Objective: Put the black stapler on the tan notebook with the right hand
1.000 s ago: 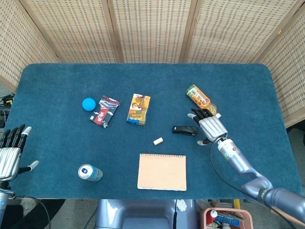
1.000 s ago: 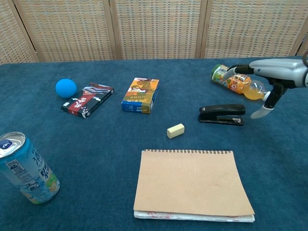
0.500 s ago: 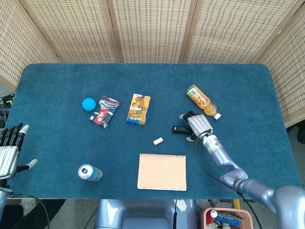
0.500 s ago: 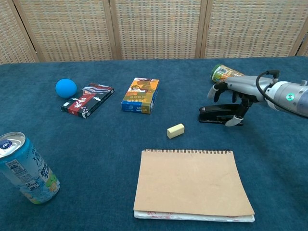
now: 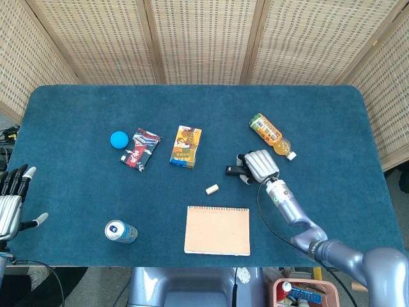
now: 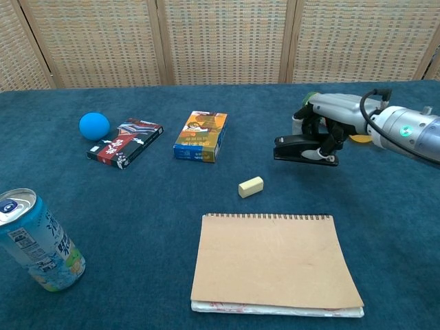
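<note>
In the head view, right of centre, the right hand [image 5: 258,165] covers most of the black stapler [image 5: 231,171]; the tan notebook [image 5: 217,229] lies below it, and the left hand [image 5: 11,203] hangs with fingers spread and nothing in them at the left edge. In the chest view, at mid right, the fingers wrap the stapler [image 6: 297,149], which looks raised off the cloth. The carry seems under way; next it must travel down-left over the notebook [image 6: 273,262] and be lowered flat.

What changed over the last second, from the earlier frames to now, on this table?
The right robot hand moved in from beside the bottle, closed around the black stapler and lifted it off the cloth, shifting it left. The tan notebook, eraser, can, boxes and ball stayed put; the left robot hand stayed open at the table edge.
</note>
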